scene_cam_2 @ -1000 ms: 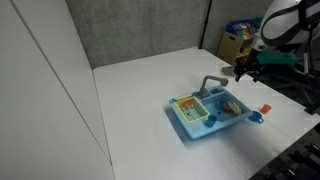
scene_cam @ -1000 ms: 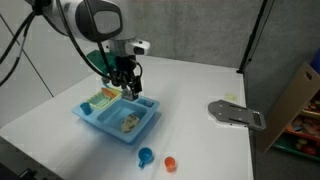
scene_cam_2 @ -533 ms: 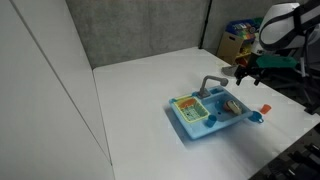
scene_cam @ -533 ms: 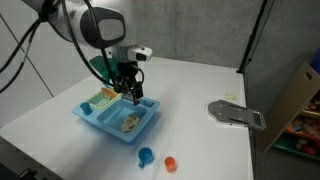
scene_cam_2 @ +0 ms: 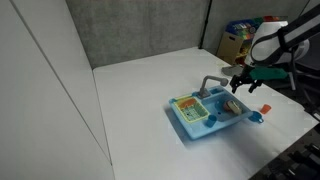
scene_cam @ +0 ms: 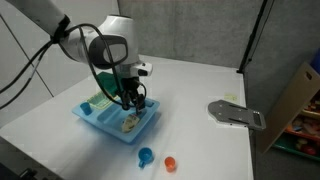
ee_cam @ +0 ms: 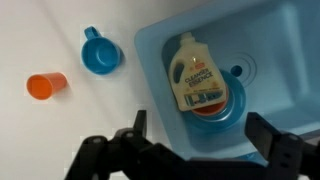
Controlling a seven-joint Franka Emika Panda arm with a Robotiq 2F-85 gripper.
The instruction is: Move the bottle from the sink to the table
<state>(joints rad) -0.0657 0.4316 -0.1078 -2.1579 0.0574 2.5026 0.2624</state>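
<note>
The pale yellow and white bottle (ee_cam: 197, 75) lies flat in the basin of the light blue sink (ee_cam: 290, 60), resting on a blue dish with a red-orange item under it. In both exterior views the sink (scene_cam: 95, 118) (scene_cam_2: 195, 125) stands on the white table (scene_cam: 200, 80) (scene_cam_2: 140, 100), with the bottle (scene_cam: 130, 122) in its basin. My gripper (ee_cam: 200, 130) is open and empty, hanging just above the basin with the bottle between and ahead of its fingers. It also shows in both exterior views (scene_cam: 132, 100) (scene_cam_2: 243, 86).
A small blue cup (ee_cam: 100, 55) (scene_cam: 146, 156) and an orange cup (ee_cam: 45, 86) (scene_cam: 170, 162) stand on the table beside the sink. A grey flat device (scene_cam: 237, 114) lies further off. The sink has a grey faucet (scene_cam_2: 212, 83) and a green-yellow rack (scene_cam_2: 190, 108).
My gripper has come almost straight down over the basin, closer to the bottle. It stays open. The bottle and cups have not moved.
</note>
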